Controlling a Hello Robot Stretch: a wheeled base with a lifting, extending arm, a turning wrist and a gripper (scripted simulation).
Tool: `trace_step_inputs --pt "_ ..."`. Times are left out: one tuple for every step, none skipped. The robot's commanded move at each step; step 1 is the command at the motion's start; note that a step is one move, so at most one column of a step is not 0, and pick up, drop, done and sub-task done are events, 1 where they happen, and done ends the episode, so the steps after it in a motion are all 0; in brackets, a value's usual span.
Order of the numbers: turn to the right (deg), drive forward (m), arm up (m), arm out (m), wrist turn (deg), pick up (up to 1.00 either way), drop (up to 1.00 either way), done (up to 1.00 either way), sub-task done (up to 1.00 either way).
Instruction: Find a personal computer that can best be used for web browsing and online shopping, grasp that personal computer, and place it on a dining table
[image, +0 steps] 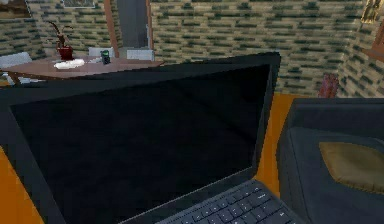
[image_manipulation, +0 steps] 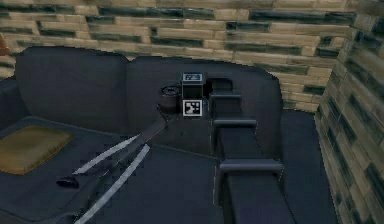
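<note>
Here, the gripper (image_manipulation: 80, 195) shows against a dark sofa (image_manipulation: 85, 85) near a tan cushion (image_manipulation: 35, 148) — its grip and any load cannot be told. The laptop (image: 140, 140) stands open, close ahead — table (image: 40, 68) far behind.

An open laptop (image: 140, 140) stands in the forward view's foreground, its keyboard (image: 235, 210) at the bottom edge, right of the middle. Behind it, at the upper left, is a table (image: 40, 68) with a potted plant (image: 65, 46) on it, and chairs (image: 137, 54) on its far side. A brick wall (image: 230, 35) runs behind them. To the laptop's right is a sofa (image: 310, 150) with a cushion (image: 355, 160) on its seat. In the arm side view the arm (image_manipulation: 240, 150) reaches over the sofa's seat toward its backrest, right of the cushion.
</note>
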Motion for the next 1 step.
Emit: trace_step_inputs --pt "0.0 0.00 0.00 0.00 -12.0 0.00 0.00 0.00 0.00"
